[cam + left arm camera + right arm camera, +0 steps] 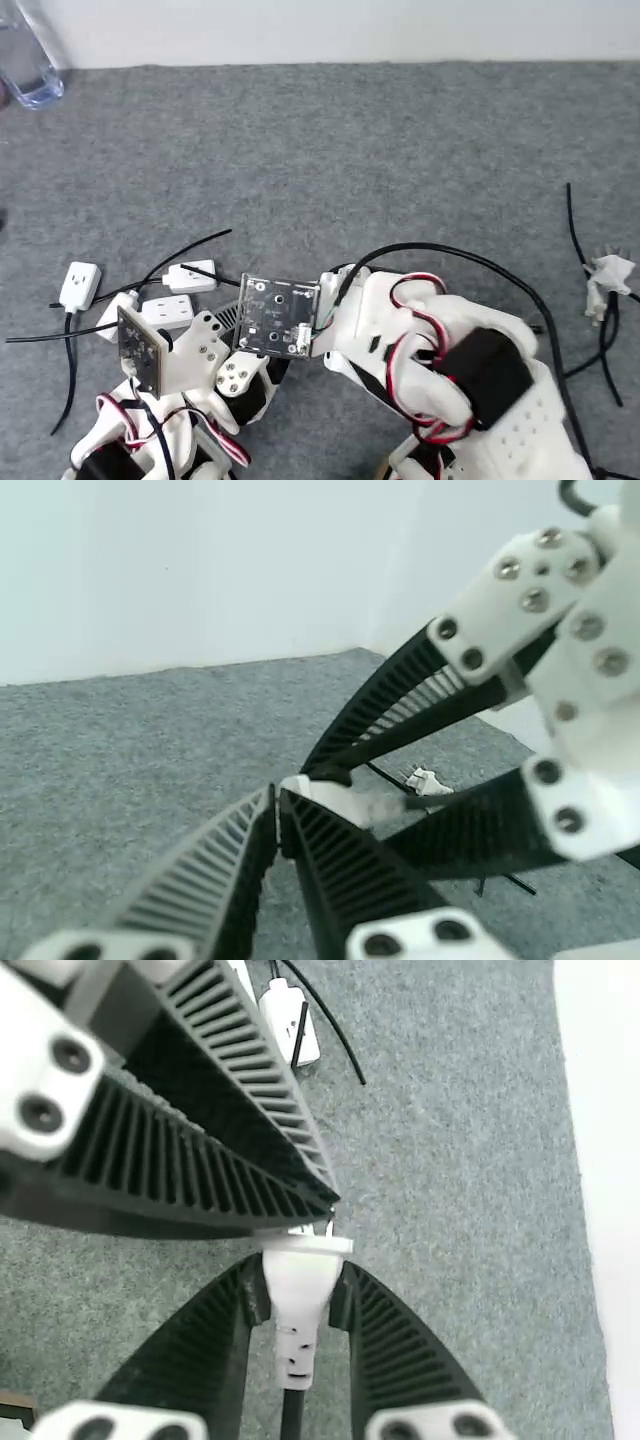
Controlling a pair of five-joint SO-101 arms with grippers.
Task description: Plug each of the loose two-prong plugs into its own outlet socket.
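Grey carpet [400, 150] covers the table. The right gripper [297, 1272] clamps a white plug [297, 1310]. The left gripper [277, 802] is closed, fingertips together, holding nothing, just beside the plug.

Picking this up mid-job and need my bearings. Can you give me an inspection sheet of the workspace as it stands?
Surface: gray mat, carpet-like.
Job's things: white plug held between the arms; second plug lying loose at the far right; outlet sockets grouped at the left.
Clutter: clear bottle at the far left corner.
Grippers: right gripper shut on the white plug; left gripper shut, its tip at the plug's prong end.
Cables: black cables trail from the plugs and sockets across the mat.
Surroundings: white wall behind the mat.
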